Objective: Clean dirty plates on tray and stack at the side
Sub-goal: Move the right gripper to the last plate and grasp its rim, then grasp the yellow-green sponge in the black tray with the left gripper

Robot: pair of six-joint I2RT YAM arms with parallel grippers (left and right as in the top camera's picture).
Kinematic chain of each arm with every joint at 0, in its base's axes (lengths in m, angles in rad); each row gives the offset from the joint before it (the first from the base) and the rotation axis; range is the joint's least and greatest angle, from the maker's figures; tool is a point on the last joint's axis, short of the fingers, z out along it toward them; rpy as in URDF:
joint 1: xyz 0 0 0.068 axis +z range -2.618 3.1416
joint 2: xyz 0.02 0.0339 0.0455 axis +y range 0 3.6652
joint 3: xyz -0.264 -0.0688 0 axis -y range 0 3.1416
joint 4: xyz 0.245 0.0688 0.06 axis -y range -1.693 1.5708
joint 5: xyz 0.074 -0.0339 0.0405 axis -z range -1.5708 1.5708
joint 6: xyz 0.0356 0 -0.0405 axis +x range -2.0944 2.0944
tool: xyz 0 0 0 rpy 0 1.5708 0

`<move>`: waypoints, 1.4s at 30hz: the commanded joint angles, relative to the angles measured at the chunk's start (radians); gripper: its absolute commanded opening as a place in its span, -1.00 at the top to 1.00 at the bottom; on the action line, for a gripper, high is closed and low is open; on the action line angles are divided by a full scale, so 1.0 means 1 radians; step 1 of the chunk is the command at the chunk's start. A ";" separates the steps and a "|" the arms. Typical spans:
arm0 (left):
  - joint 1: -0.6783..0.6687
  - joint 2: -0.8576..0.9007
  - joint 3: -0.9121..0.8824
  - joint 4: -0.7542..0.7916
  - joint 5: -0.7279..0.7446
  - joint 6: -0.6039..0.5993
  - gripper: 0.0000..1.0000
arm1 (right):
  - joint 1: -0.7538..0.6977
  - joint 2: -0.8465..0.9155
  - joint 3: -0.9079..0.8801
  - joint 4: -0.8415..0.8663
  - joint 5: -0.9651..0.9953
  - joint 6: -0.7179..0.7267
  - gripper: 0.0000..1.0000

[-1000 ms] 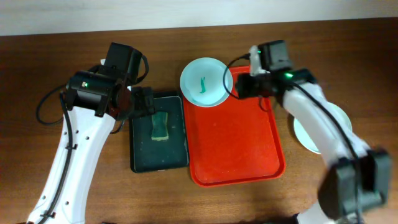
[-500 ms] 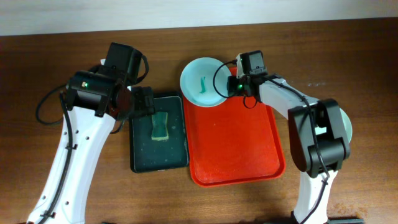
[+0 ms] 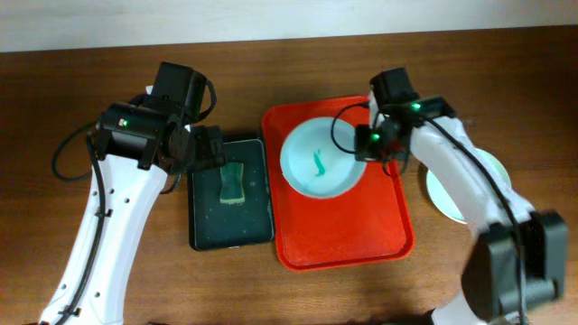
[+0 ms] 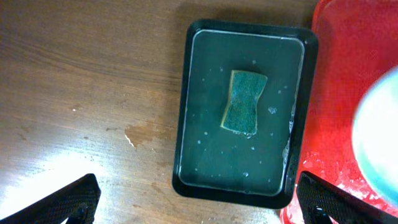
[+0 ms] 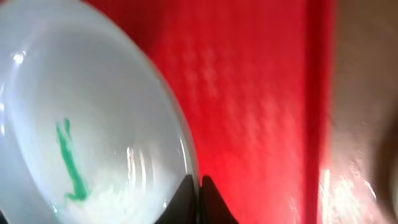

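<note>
Right gripper (image 5: pixel 199 196) is clenched on the right rim of a plate (image 3: pixel 318 161), its two dark fingertips pinched almost together over the thin edge. The plate is round, shallow and glossy, white to pale mint, with a teal-green smear (image 5: pixel 69 162) streaked across its centre and a faint frothy patch beside it. It is held in the air over the upper half of the red tray (image 3: pixel 343 230), a smooth plastic rectangle with rounded corners and a raised lip.

Left gripper (image 3: pixel 209 149) hangs with its jaws spread wide, holding nothing, above the black tray (image 4: pixel 185 106). A green sponge (image 4: pixel 244 101), pinched at the waist, lies in that tray among scattered water droplets.

On the wooden table (image 3: pixel 506 54) just right of the red tray, a second plate (image 3: pixel 447 197) shows, partly hidden by the right arm.
</note>
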 commanded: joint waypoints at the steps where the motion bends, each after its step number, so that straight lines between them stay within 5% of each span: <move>1: 0.004 -0.009 0.009 -0.002 -0.014 0.012 -0.99 | -0.005 -0.025 -0.008 -0.150 0.092 0.162 0.92; 6: 0.004 -0.009 0.009 -0.002 -0.014 0.012 -0.99 | -0.002 -0.023 -0.225 -0.025 0.080 0.373 0.92; 11: 0.004 -0.009 0.009 -0.002 -0.014 0.012 -0.99 | -0.003 -0.023 -0.352 0.201 0.018 0.375 0.90; 14: 0.004 -0.009 0.009 -0.002 -0.014 0.012 -0.99 | -0.003 -0.066 -0.328 0.161 0.020 0.286 0.50; 17: 0.004 -0.009 0.009 -0.002 -0.014 0.012 -0.99 | -0.003 -0.156 -0.276 0.094 0.021 0.145 0.32; 23: 0.004 -0.009 0.009 0.019 -0.014 0.011 -0.99 | -0.003 -0.414 -0.188 0.018 0.025 -0.070 0.28; 30: 0.004 -0.003 -0.011 0.083 0.097 0.011 -0.98 | -0.003 -0.543 -0.188 -0.010 0.028 -0.069 0.24; 36: 0.003 0.033 -0.262 0.229 0.159 0.008 -0.47 | -0.003 -0.524 -0.189 -0.053 0.028 -0.069 0.22; 42: 0.003 0.112 -0.592 0.557 0.249 0.066 -0.13 | -0.003 -0.492 -0.189 -0.052 0.028 -0.069 0.21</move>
